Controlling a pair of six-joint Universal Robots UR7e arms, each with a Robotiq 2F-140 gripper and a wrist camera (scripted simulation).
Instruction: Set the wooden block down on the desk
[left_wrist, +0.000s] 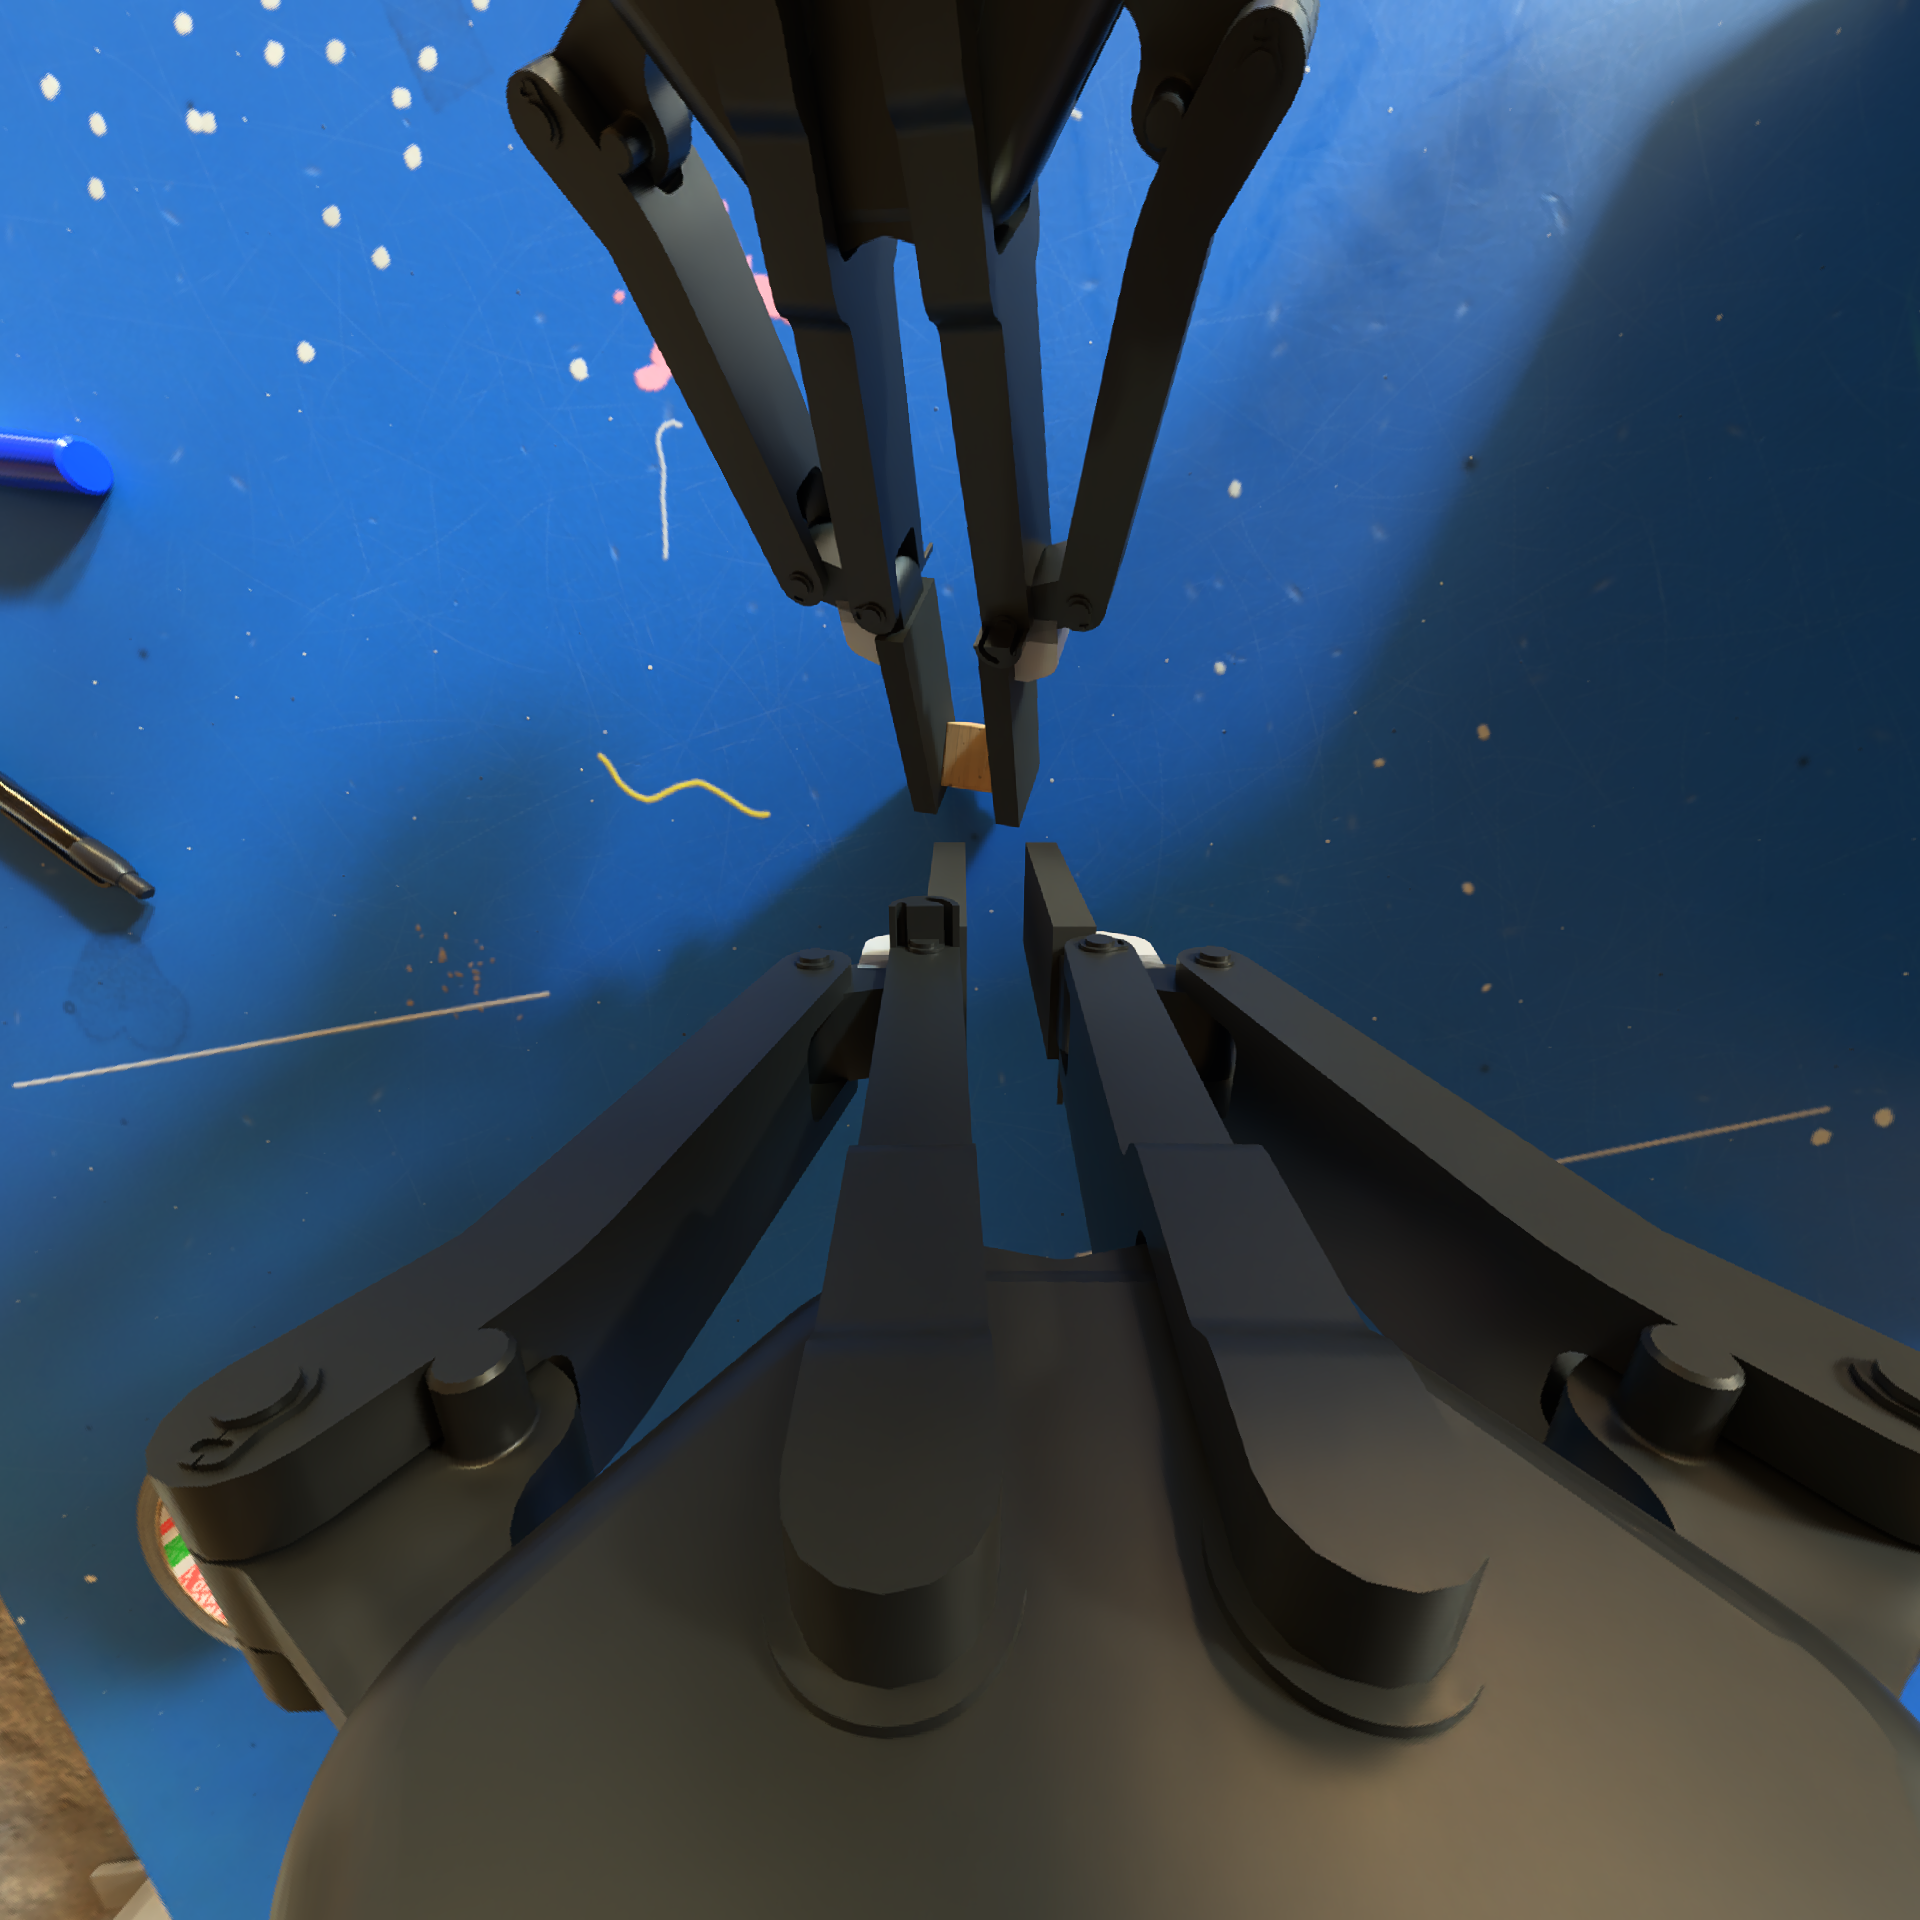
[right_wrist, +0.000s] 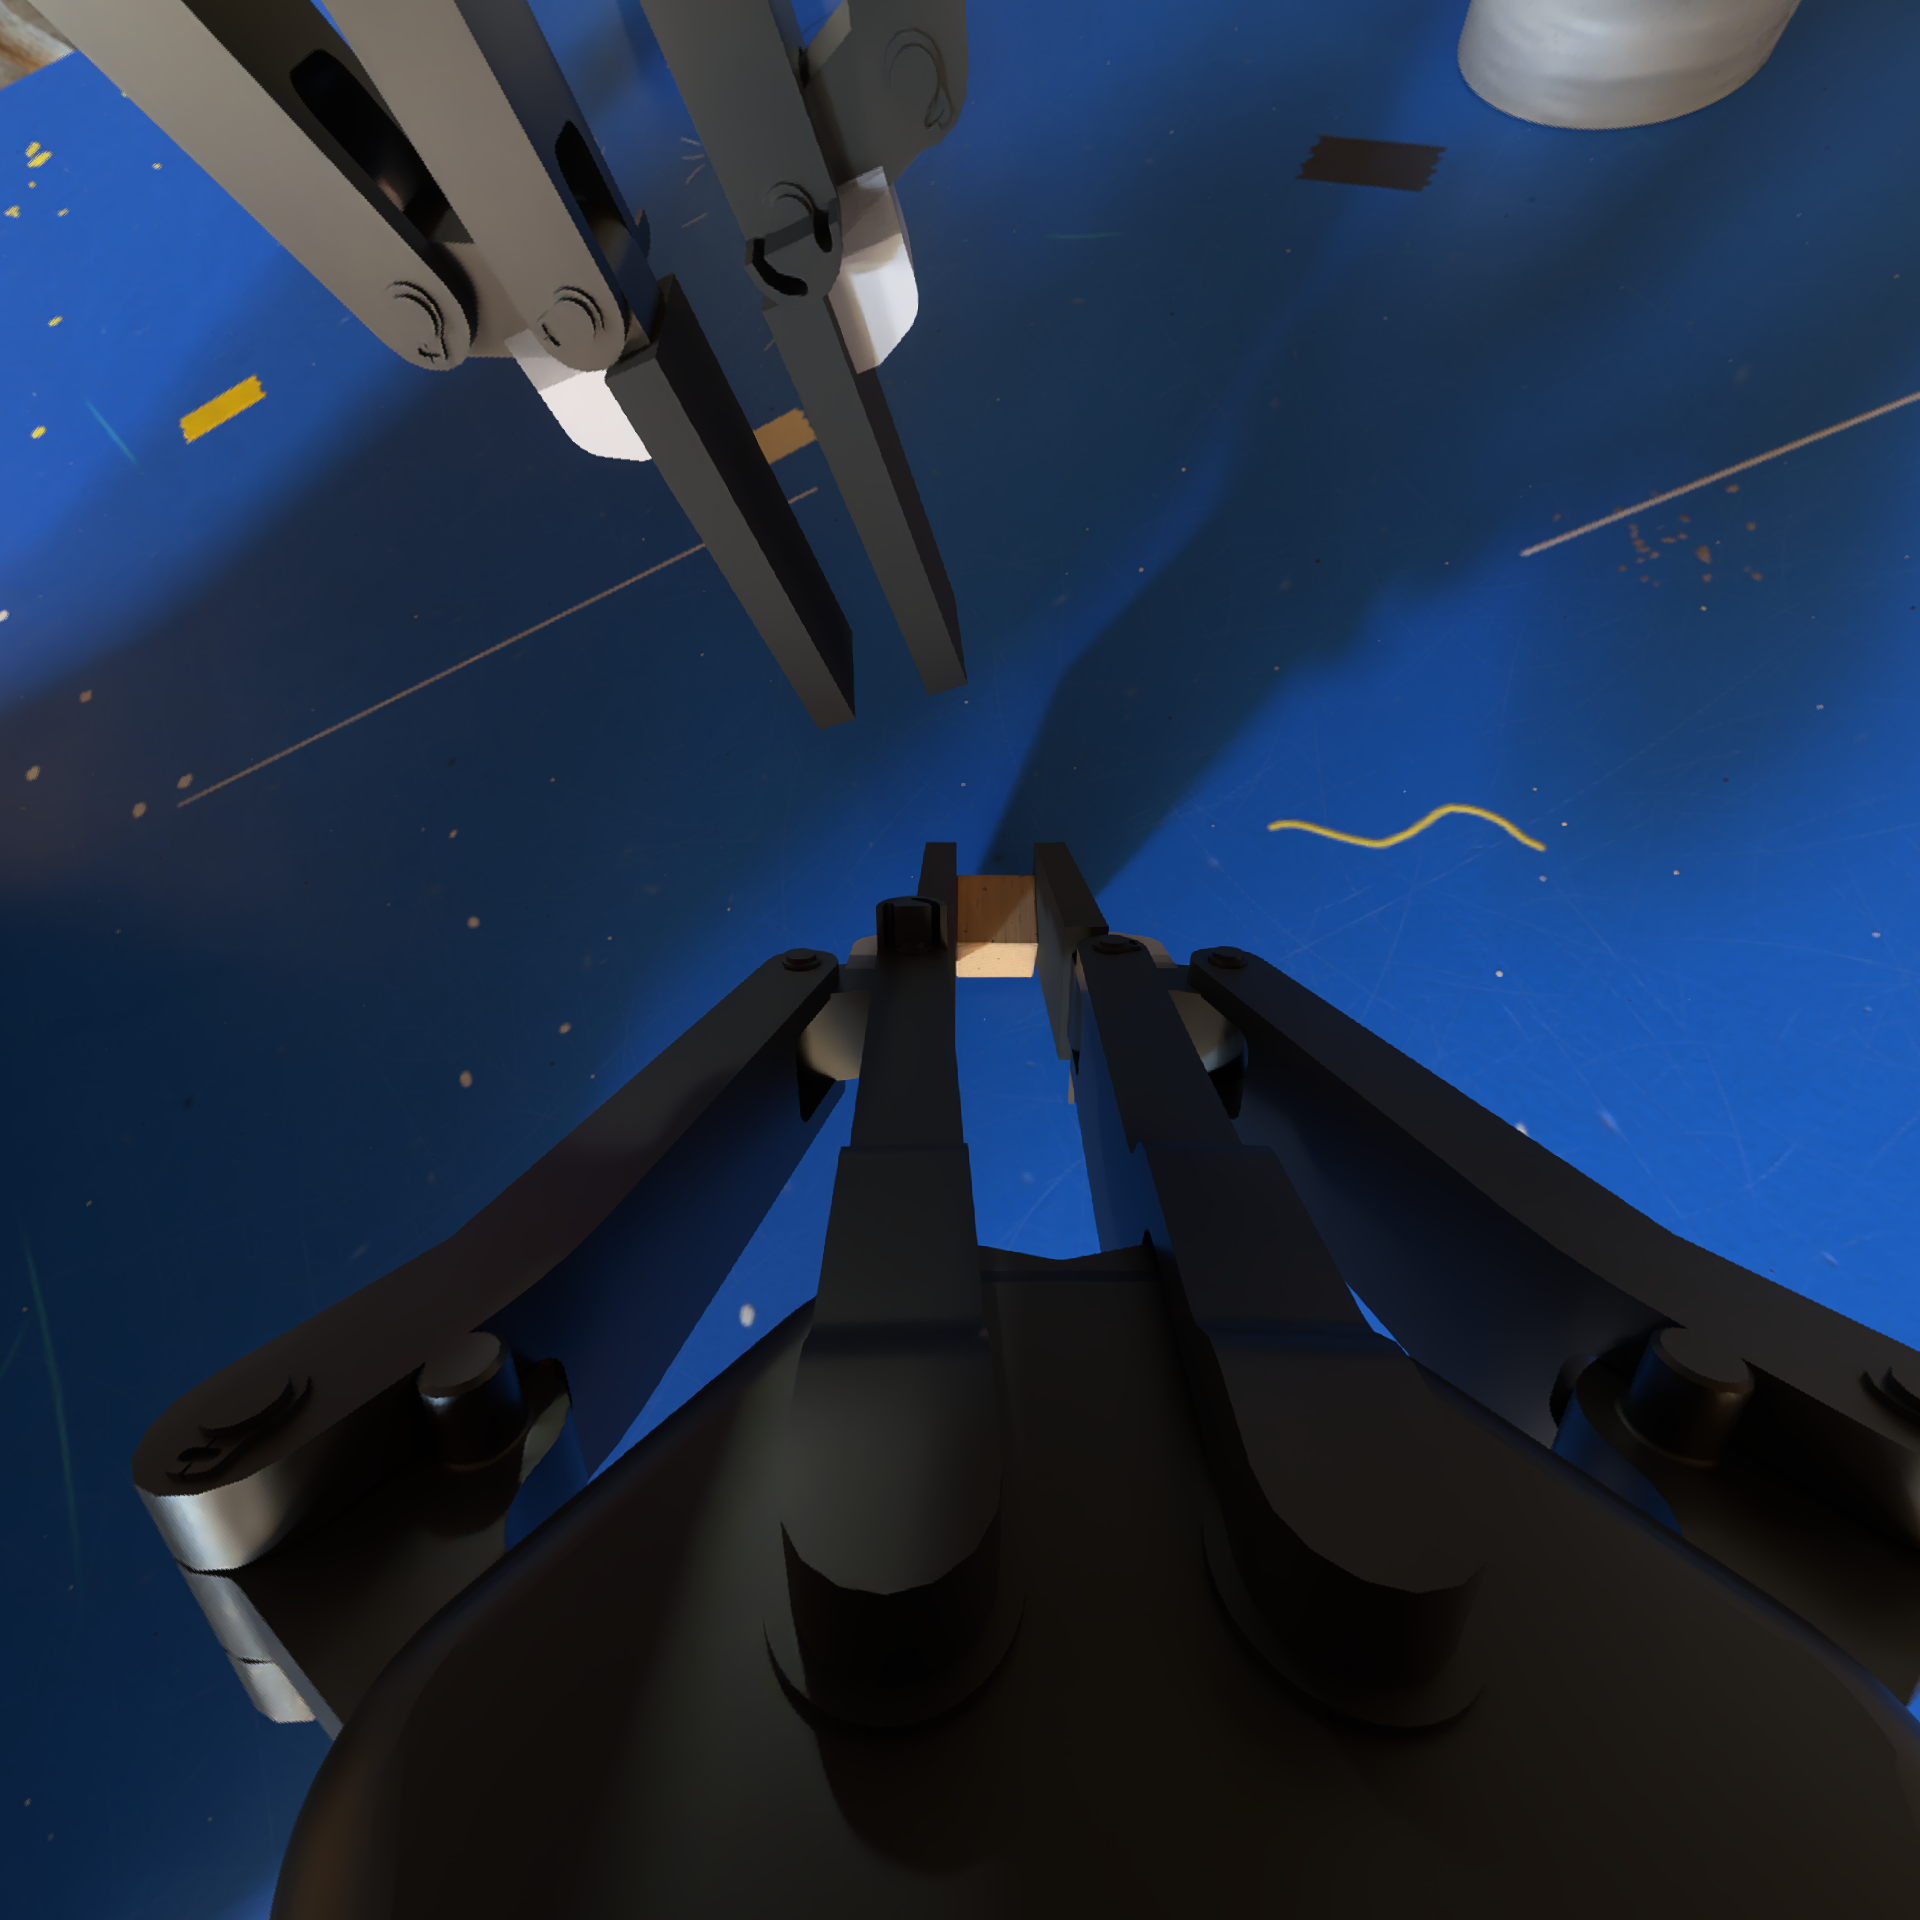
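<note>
The small wooden block (right_wrist: 995, 925) sits clamped between the fingertips of my right gripper (right_wrist: 995, 868), held above the blue desk (right_wrist: 1558, 1039). In the left wrist view the right gripper (left_wrist: 966, 816) comes down from the top with the block (left_wrist: 966, 756) between its pads. My left gripper (left_wrist: 995, 862) faces it tip to tip, just short of the block. Its fingers stand a narrow gap apart with nothing between them. It also shows in the right wrist view (right_wrist: 899, 701), empty.
A blue marker (left_wrist: 62, 462) and a black pen (left_wrist: 73, 831) lie at the desk's left. A yellow thread (right_wrist: 1403, 828) lies near the block. A white round object (right_wrist: 1610, 52) stands far off. Bits of yellow tape (right_wrist: 221, 407) and black tape (right_wrist: 1371, 163) are stuck on the desk.
</note>
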